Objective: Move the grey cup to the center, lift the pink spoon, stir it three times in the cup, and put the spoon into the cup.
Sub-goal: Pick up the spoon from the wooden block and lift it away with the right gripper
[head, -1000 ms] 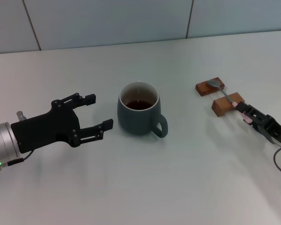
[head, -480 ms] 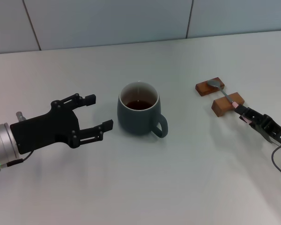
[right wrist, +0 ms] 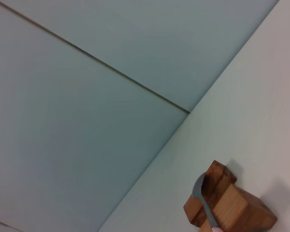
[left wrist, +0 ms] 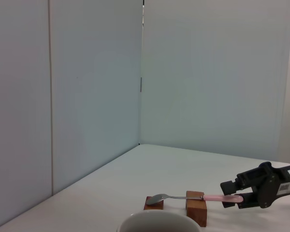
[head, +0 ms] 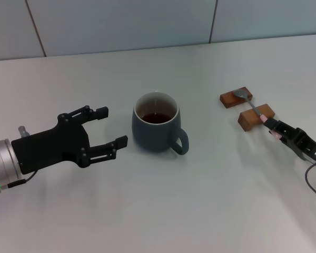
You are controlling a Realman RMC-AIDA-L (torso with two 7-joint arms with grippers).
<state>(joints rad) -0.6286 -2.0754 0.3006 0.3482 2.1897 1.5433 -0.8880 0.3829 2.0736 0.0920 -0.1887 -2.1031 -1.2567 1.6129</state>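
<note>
The grey cup (head: 157, 125) stands upright mid-table, handle toward the front right; its rim shows in the left wrist view (left wrist: 158, 220). My left gripper (head: 111, 126) is open and empty, just left of the cup. The pink spoon (head: 251, 106) lies across two wooden blocks, bowl on the far one. It also shows in the left wrist view (left wrist: 183, 197) and the right wrist view (right wrist: 203, 198). My right gripper (head: 273, 127) is closing on the end of its pink handle, seen in the left wrist view (left wrist: 236, 198).
Two brown wooden blocks (head: 236, 98) (head: 255, 118) sit at the right of the table, under the spoon. A grey panel wall (head: 147, 23) runs along the table's far edge. A cable (head: 315, 184) trails from the right arm.
The right gripper has partly closed at the spoon's handle end. The cup, the spoon and the left arm have not moved.
</note>
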